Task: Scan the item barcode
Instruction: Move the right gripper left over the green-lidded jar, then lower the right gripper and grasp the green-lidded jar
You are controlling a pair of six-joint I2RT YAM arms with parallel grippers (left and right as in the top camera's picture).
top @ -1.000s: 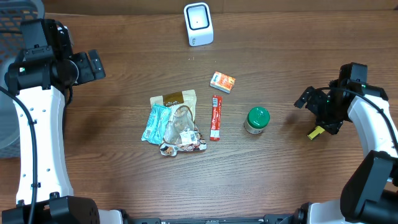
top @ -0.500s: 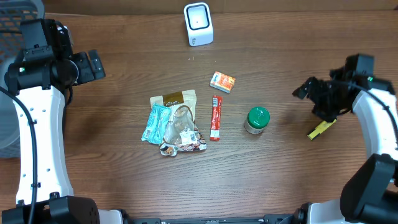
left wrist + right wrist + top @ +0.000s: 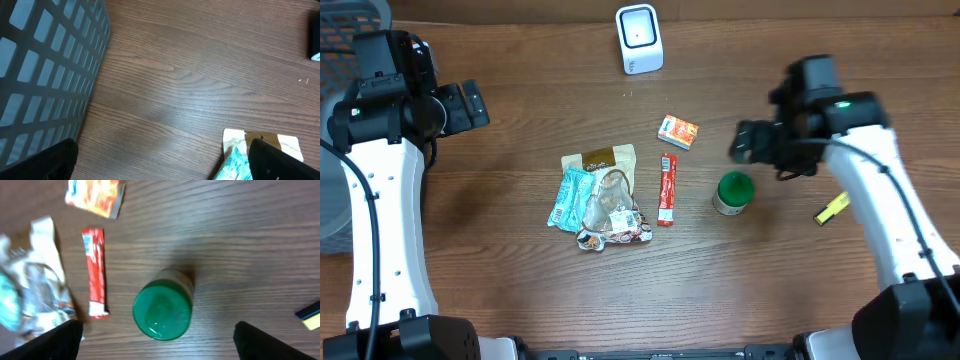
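Observation:
A jar with a green lid [image 3: 733, 192] stands upright on the wooden table, right of centre. My right gripper [image 3: 748, 142] hovers just behind and above it, open. In the right wrist view the jar [image 3: 162, 309] shows from above between the two wide-apart dark fingers [image 3: 252, 341], with nothing touching it. The white barcode scanner [image 3: 639, 38] stands at the table's far edge. My left gripper [image 3: 470, 105] is open and empty at the far left, over bare wood [image 3: 160, 160].
A red stick packet [image 3: 666, 189] and a small orange packet [image 3: 678, 131] lie left of the jar. A heap of snack bags [image 3: 600, 198] lies further left. A yellow item [image 3: 831, 208] lies at the right. A grey mesh basket [image 3: 45, 65] stands at the far left.
My right arm has swung left, from beside the yellow item to above the green-lidded jar. The yellow item stays on the table. The left arm has not moved.

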